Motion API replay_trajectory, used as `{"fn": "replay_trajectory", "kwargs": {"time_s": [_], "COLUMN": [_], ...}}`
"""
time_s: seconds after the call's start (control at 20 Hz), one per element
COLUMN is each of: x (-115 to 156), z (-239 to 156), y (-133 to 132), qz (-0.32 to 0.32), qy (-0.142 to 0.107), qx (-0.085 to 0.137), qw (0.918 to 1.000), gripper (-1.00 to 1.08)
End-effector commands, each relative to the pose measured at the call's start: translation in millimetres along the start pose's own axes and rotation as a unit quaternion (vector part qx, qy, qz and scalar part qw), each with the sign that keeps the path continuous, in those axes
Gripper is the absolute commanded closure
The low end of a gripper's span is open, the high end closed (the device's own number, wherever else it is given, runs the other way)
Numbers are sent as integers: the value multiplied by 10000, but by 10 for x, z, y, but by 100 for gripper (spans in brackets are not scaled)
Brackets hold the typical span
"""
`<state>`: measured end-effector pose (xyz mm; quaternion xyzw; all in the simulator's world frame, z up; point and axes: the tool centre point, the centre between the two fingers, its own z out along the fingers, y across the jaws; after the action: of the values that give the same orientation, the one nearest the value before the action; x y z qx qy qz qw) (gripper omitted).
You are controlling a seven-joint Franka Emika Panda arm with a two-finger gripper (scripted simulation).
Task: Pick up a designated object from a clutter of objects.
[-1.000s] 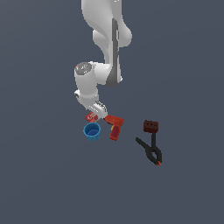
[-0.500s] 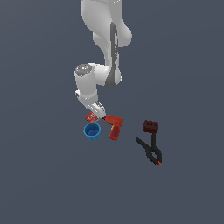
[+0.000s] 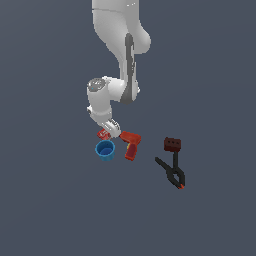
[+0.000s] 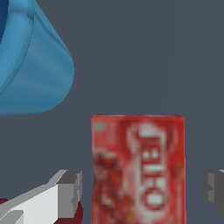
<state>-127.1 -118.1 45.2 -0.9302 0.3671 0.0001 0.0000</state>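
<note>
Exterior view, left to right: blue cup [image 3: 105,149] upright on the grey floor [image 3: 50,200]; just above it the small red box [image 3: 104,133], with the end effector [image 3: 107,131] lowered onto it. Red power drill [image 3: 131,144] lies just beside. Well apart toward the exterior view's right: dark brown block [image 3: 172,144], black clamp [image 3: 171,172] with orange tip.

Wrist view: fingers [image 4: 70,192] spread wide, red box between them, gaps visible both sides, not clamped. Cup near the box, apart.

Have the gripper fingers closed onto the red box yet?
No. In the wrist view both fingers stand apart from the red box, with gaps on each side.
</note>
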Motion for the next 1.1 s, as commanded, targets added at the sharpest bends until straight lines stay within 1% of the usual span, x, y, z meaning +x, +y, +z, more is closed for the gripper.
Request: {"fn": "replay_trajectory", "kwargs": {"time_s": [0.0,0.25,0.55,0.6,1.05], "x": [-4,-6,1,1,1], "z": [110,263,299,299,299], "y": [4,6,4,4,4], "qz": [6,13,12,12,12], "qy": [-1,-2,0,0,0], "qx": [-1,2,1,1,1], "qw": [10000,10000,10000,10000,10000], "gripper": [-92,-92,-92,108,108]}}
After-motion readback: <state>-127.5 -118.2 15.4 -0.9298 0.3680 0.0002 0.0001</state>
